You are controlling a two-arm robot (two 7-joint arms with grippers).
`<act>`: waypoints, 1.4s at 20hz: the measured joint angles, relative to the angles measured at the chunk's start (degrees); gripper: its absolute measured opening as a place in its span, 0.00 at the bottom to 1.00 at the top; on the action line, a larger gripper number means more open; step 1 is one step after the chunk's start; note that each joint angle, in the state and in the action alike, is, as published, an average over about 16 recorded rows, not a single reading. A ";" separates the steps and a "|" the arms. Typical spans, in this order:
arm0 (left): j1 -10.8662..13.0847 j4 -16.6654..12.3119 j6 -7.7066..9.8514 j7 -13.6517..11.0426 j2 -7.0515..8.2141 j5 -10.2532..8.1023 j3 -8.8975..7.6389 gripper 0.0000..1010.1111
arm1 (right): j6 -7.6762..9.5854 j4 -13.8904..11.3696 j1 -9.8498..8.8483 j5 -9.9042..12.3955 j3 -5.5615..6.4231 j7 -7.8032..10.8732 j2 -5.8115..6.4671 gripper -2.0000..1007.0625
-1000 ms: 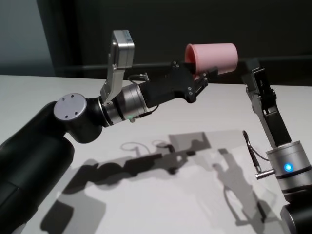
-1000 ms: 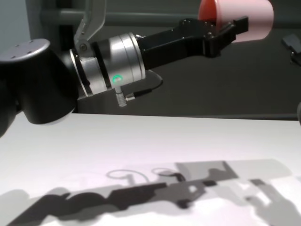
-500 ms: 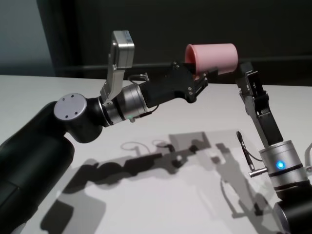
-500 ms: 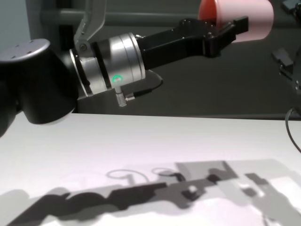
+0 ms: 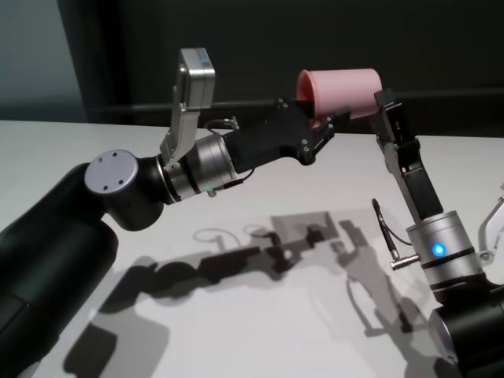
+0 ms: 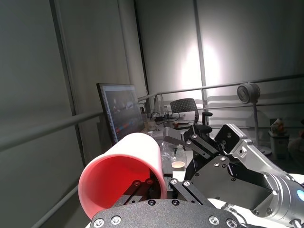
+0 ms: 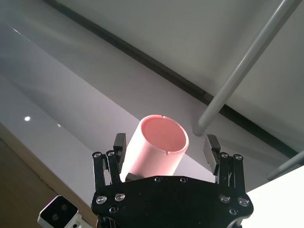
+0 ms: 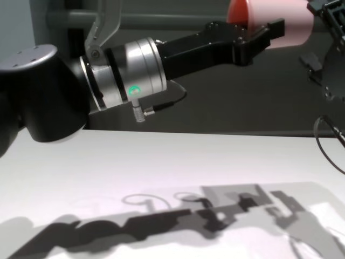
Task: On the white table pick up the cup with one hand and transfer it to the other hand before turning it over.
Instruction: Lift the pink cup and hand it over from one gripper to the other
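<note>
Head view shows the left gripper (image 5: 321,126) raised well above the white table (image 5: 260,315), its black fingers clamped on the rim end of the cup (image 5: 342,92), which lies on its side in the air with its open mouth turned toward the left arm and its closed base pointing toward the robot's right. In the left wrist view one finger (image 6: 142,186) reaches inside the cup (image 6: 124,178) at the lower edge of the mouth, the wall pinched between the fingers, and the red interior faces that camera. The right gripper (image 5: 384,101) stands at the cup's base end, its fingers spread apart on either side of the pink body. The right wrist view makes this plain: the cup (image 7: 156,147) sits between the two fingers, with the one finger (image 7: 119,143) just beside the cup wall and the other finger (image 7: 212,146) set off from it by a clear gap, so the right gripper (image 7: 165,145) brackets the cup without closing on it. In the chest view the left gripper (image 8: 253,40) reaches across the upper part of the picture holding the cup (image 8: 283,19) near the top edge, while part of the right gripper (image 8: 323,21) shows at the far right, close against the cup's base. Below them the white table (image 8: 81,172) carries the dark shadows of both arms.
</note>
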 joint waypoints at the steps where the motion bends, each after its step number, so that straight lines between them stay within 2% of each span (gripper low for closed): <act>1: 0.00 0.00 0.00 0.00 0.00 0.00 0.00 0.05 | -0.11 0.31 0.38 0.05 -0.16 0.08 0.04 0.99; 15: 0.00 0.00 0.00 0.00 0.00 0.00 0.00 0.05 | -0.62 4.77 4.56 2.99 -1.94 1.95 -0.31 0.99; 28: 0.00 0.00 0.00 0.00 0.00 0.00 0.00 0.05 | -1.22 7.15 6.39 5.04 -4.00 3.27 -0.38 0.99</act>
